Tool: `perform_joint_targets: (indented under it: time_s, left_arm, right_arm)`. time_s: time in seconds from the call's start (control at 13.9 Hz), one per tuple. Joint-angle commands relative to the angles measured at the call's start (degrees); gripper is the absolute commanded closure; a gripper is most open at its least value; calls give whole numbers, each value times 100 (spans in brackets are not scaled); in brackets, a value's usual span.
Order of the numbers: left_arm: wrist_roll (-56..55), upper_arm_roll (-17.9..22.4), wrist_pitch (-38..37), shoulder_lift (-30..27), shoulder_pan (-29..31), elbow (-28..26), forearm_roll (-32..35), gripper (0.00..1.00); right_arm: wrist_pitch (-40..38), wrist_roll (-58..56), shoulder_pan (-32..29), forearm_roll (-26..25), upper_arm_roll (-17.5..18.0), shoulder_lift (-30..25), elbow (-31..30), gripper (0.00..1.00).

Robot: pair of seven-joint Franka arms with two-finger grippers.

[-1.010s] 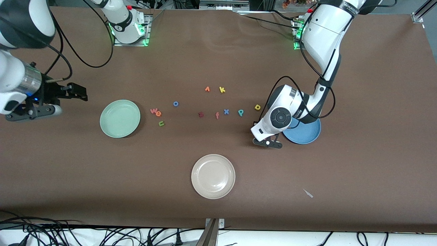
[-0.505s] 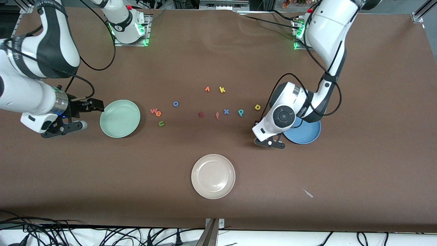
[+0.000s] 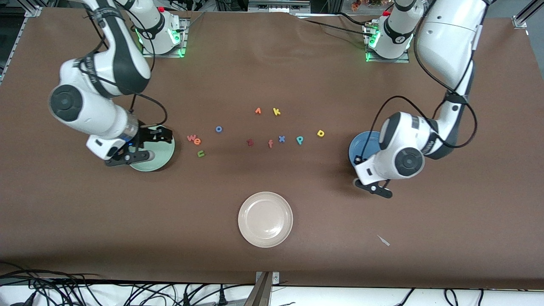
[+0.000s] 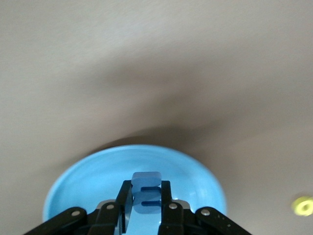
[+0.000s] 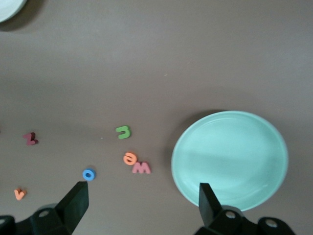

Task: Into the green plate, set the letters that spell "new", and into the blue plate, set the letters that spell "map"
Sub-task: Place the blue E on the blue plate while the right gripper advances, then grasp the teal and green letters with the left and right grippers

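Note:
My left gripper [image 4: 145, 190] is shut on the blue m [image 4: 145, 179] and holds it over the blue plate [image 4: 88, 181], which lies toward the left arm's end of the table [image 3: 361, 144]. My right gripper [image 5: 142, 196] hangs open and empty over the edge of the green plate [image 5: 230, 159]. Beside that plate lie the pink w [image 3: 191, 137], orange e [image 3: 197, 141] and olive n [image 3: 201, 154]. The teal p [image 3: 300, 140] and yellow a [image 3: 321, 133] lie on the table between the plates, nearer the blue one.
A cream plate [image 3: 265, 219] sits nearer the front camera, midway along the table. Other letters lie in the middle: blue o [image 3: 219, 128], dark red z [image 3: 250, 142], salmon f [image 3: 270, 143], blue x [image 3: 281, 138], yellow k [image 3: 276, 111] and an orange one [image 3: 258, 111].
The right arm has swung in from its end of the table to over the green plate. The left hand has shifted toward its own end, coming over the blue plate.

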Motion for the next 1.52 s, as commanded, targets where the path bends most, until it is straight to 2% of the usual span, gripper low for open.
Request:
perform_joint_targets:
  time_s: [0.0, 0.14, 0.36, 0.58, 0.87, 1.08, 1.15, 1.3, 1.44]
  left_arm:
    - [361, -53, -34, -22, 21, -92, -33, 1]
    - [300, -89, -61, -48, -40, -83, -33, 0]
    - [-137, -298, -69, -92, -206, -74, -112, 0]
    - [-1875, -686, 27, -49, -583, -39, -103, 0]
    - [-3536, -686, 720, 224, -1278, -74, -112, 0]
    - [-4962, -695, 994, 286, -1665, -170, -112, 0]
    - [-5226, -695, 1081, 294, -1770, -197, -112, 0]
    - [-5719, -695, 1711, 268, -1876, -564, -112, 0]
    - [-5853, -695, 1952, 198, -1982, -864, -77, 0]
  right_arm:
    - [215, 91, -53, 91, 17, -195, -460, 0]
    - [511, 64, -27, 82, 34, -143, -539, 0]
    - [1487, 99, 140, 56, 105, 190, -732, 0]
    - [2260, 47, 289, 21, 122, 674, -750, 0]
    - [3262, -93, 342, -102, 148, 929, -1284, 0]
    - [3694, -252, 368, -137, 157, 991, -1610, 1]
    - [3826, -270, 473, -137, 166, 1017, -1672, 5]
    - [3889, -270, 509, -146, 175, 1061, -1682, 5]
    - [3976, -270, 518, -312, 166, 1167, -1629, 6]
